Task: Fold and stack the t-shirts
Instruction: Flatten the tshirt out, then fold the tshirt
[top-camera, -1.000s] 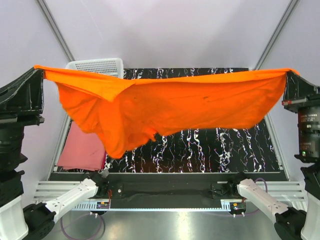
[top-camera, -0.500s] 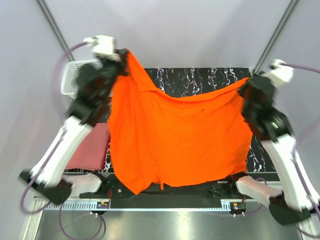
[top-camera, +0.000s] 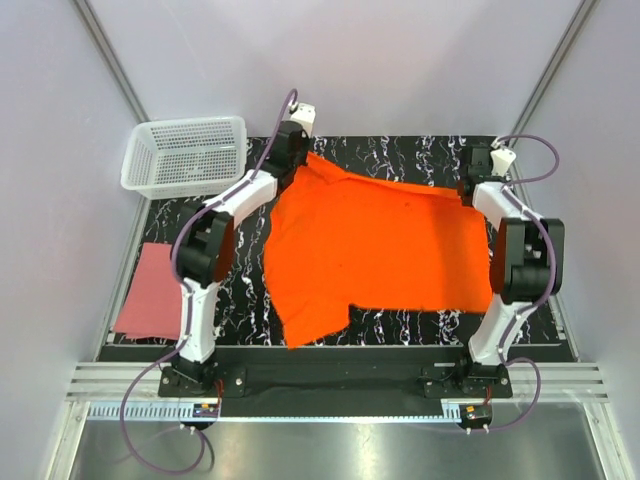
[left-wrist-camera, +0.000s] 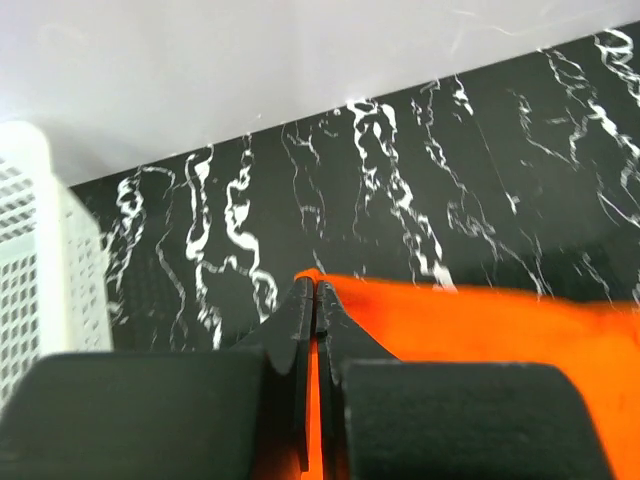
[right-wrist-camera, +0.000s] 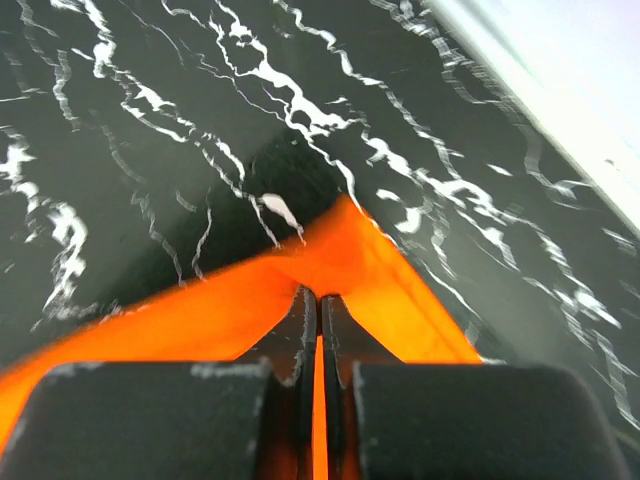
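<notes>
While left tool (left-wrist-camera: 316, 296) and right tool (right-wrist-camera: 318, 300) pinch far corners of the orange t-shirt (top-camera: 380, 235), I judge it spread; next, release and fold.

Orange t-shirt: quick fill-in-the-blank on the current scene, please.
The orange t-shirt lies spread on the ____ marbled table.
The left gripper and right gripper have their fingers ____ on its far corners.
The pink-red t-shirt lies at the table's ____ edge.
Missing words: black; shut; left.
</notes>
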